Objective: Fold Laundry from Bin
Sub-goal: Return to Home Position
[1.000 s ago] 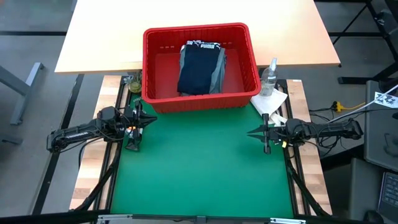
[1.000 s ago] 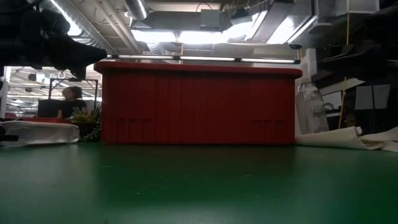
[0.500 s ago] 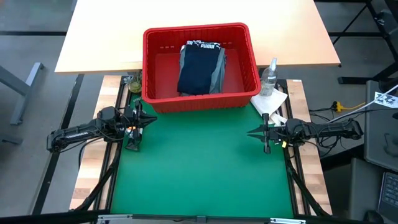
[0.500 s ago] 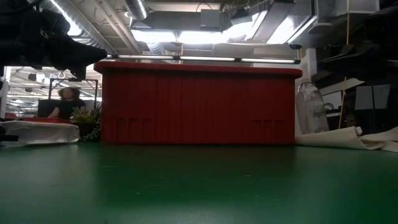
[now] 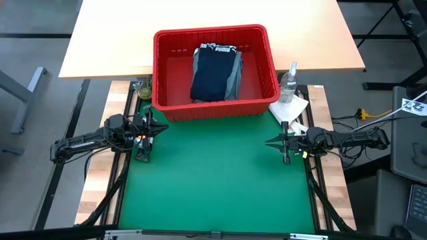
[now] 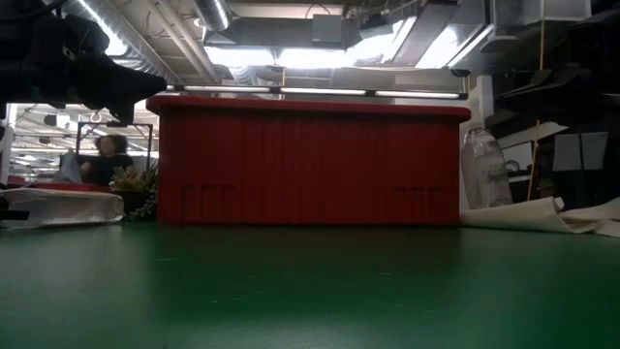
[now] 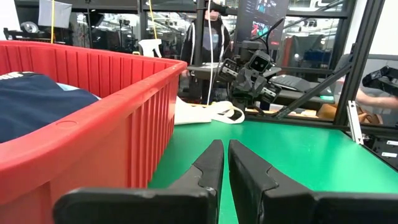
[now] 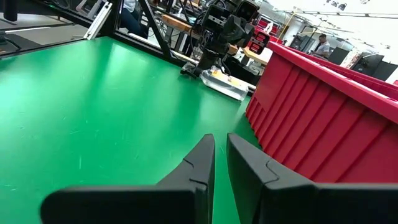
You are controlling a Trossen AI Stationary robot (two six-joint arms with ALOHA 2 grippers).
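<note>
The folded laundry (image 5: pixel 215 72) lies stacked inside the bin (image 5: pixel 210 32), so the job looks finished. The left hand (image 5: pixel 164 128) and right hand (image 5: pixel 268 141) sit off the bin's front corners, fingers nearly together, empty.

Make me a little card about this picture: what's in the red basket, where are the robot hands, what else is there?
bin: red, at the green mat's far edge
laundry: folded, dark navy on grey, inside the bin
left gripper: shut, empty, by the mat's left edge
right gripper: shut, empty, by the mat's right edge
beside bin: clear bottle, white paper towel
</note>
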